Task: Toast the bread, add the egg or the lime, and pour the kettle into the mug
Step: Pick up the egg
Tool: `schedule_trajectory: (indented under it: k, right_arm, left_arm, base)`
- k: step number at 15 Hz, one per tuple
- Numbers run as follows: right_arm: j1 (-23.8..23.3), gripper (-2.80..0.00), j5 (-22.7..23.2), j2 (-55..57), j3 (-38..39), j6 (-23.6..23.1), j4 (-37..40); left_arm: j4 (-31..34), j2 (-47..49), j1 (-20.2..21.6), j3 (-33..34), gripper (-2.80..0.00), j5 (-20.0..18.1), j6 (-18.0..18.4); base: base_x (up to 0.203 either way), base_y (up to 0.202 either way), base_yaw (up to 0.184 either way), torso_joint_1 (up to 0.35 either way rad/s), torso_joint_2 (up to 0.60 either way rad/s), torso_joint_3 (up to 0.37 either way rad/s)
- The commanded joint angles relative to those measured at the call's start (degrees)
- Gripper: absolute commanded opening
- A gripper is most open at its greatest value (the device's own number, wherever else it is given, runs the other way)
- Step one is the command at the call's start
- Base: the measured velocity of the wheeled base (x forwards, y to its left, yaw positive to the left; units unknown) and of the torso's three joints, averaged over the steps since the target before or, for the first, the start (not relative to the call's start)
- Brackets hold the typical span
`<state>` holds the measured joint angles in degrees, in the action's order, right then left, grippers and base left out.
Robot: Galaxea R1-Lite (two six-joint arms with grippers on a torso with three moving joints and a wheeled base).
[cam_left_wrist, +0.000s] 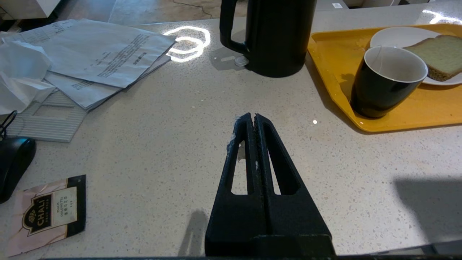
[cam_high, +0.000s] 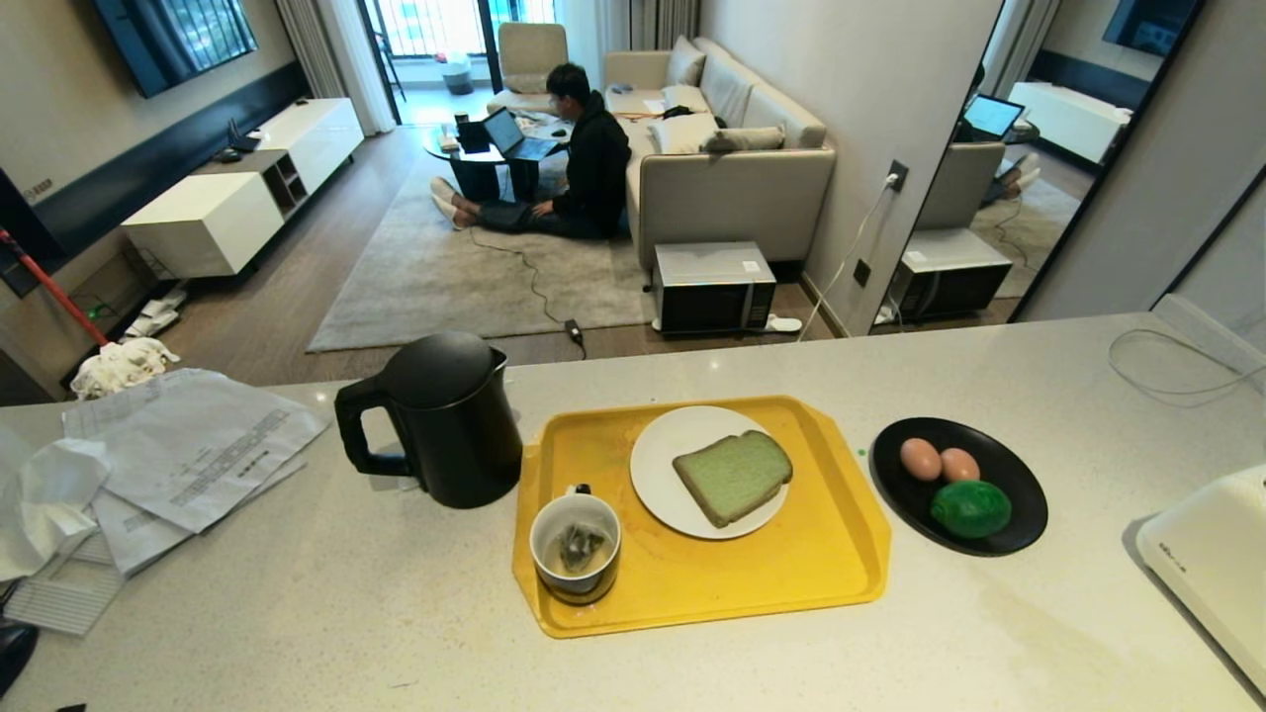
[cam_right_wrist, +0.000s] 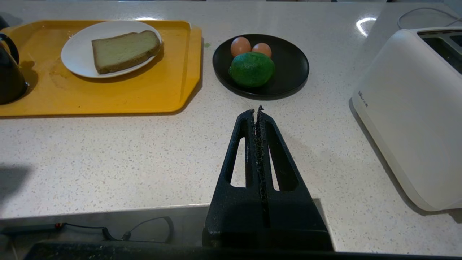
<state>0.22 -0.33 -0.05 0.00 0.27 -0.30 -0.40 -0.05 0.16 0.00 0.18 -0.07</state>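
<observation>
Daylight came from the balcony window [cam_high: 435, 25] at twelve o'clock, leaving the room evenly bright. The speckled surface [cam_high: 297, 593] carried ring-shaped glare beside the kettle [cam_left_wrist: 278, 36] in the left wrist view and soft shadows at its near edge. Straight lines bowed toward the head view's edges; focus was sharp throughout.

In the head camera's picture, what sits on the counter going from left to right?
Papers → kettle → mug → white plate with the bread → black plate with two eggs and a lime → toaster.
</observation>
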Motion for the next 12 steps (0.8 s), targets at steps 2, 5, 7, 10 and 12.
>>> schedule_trajectory:
  k: [2, 5, 7, 10, 12]
  right_arm:
    - [0.0, -2.80, 0.0, 0.0, 0.1, 0.0, 0.0]
    - [0.0, -2.80, 0.0, 0.0, 0.1, 0.0, 0.0]
    - [0.0, -2.80, 0.0, 0.0, 0.1, 0.0, 0.0]
    - [0.0, -2.80, 0.0, 0.0, 0.1, 0.0, 0.0]
    - [0.0, -2.80, 0.0, 0.0, 0.1, 0.0, 0.0]
  left_arm:
    - [0.0, 0.0, 0.0, 0.0, -2.80, 0.0, 0.0]
    - [0.0, 0.0, 0.0, 0.0, -2.80, 0.0, 0.0]
    - [0.0, 0.0, 0.0, 0.0, -2.80, 0.0, 0.0]
    - [0.0, 0.0, 0.0, 0.0, -2.80, 0.0, 0.0]
    - [0.0, 0.0, 0.0, 0.0, -2.80, 0.0, 0.0]
  base:
    - [0.000, 0.000, 0.000, 0.098, -0.16, -0.083]
    - [0.000, 0.000, 0.000, 0.081, -0.16, -0.079]
    - [0.000, 0.000, 0.000, 0.078, -0.15, -0.075]
    - [0.000, 0.000, 0.000, 0.078, -0.14, -0.065]
    - [0.000, 0.000, 0.000, 0.068, -0.13, -0.066]
